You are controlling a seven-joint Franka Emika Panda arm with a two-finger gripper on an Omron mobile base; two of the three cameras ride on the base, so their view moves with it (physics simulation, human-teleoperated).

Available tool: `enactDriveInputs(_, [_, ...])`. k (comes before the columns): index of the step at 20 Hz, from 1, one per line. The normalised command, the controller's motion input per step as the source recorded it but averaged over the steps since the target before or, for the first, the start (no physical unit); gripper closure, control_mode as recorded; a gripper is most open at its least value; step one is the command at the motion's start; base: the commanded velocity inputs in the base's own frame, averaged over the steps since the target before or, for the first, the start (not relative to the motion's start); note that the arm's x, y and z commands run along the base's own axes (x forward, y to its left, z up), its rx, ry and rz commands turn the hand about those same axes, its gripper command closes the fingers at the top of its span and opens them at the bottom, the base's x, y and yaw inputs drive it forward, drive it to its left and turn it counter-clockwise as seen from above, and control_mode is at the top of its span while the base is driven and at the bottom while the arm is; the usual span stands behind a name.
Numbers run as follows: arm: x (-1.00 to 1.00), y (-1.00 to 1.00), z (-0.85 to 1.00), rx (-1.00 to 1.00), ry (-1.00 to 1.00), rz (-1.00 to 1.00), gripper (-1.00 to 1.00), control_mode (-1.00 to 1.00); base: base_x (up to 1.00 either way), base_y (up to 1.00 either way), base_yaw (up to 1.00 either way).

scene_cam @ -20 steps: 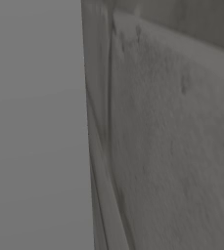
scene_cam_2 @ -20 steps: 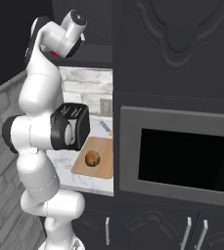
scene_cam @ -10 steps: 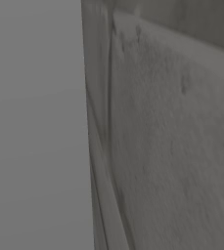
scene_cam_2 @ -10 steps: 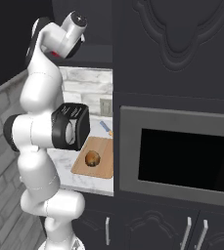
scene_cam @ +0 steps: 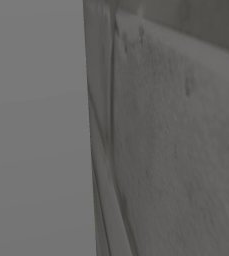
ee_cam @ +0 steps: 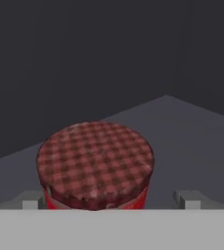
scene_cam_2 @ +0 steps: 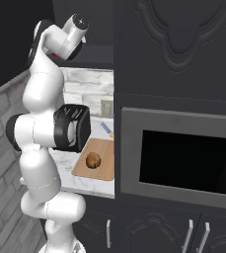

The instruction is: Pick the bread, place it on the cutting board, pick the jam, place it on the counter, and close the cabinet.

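In the hand view the jam (ee_cam: 95,163), a red jar with a checkered red lid, stands upright on the dark cabinet shelf (ee_cam: 191,141). My gripper (ee_cam: 111,200) is open, with one fingertip on each side of the jar and a clear gap only to the right one. In the right base view the arm reaches up into the dark cabinet above the counter. The round brown bread (scene_cam_2: 93,160) lies on the wooden cutting board (scene_cam_2: 103,147) on the marble counter (scene_cam_2: 87,182).
A dark built-in oven (scene_cam_2: 178,158) and tall dark cabinet front (scene_cam_2: 173,44) stand right of the board. A blue-handled utensil (scene_cam_2: 106,129) lies behind the board. A grey brick wall (scene_cam_2: 6,104) runs on the left. Grey wall surfaces (scene_cam: 176,150) sit close in the left base view.
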Motion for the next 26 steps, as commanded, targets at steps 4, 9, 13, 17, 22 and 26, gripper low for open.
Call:
enactDriveInputs(4, [0.21, 0.0, -0.04, 0.0, 0.0, 0.01, -1.0, -1.0, 0.0, 0.0, 0.0])
enactDriveInputs(9, [0.09, 0.05, -0.11, 0.0, 0.0, 0.01, 1.0, -1.0, 0.0, 0.0, 0.0])
enactDriveInputs(13, [0.0, 0.13, -0.14, -0.01, 0.0, 0.0, 1.0, -1.0, 0.0, 0.0, 0.0])
enactDriveInputs(17, [0.0, 0.09, -0.01, 0.0, 0.0, 0.0, 1.0, -1.0, 0.0, 0.0, 0.0])
enactDriveInputs(22, [0.0, 0.11, 0.0, 0.0, 0.0, 0.0, 1.0, -1.0, 0.0, 0.0, 0.0])
enactDriveInputs(26, [-0.06, 0.0, -0.01, 0.0, 0.0, 0.0, 1.0, -1.0, 0.0, 0.0, 0.0])
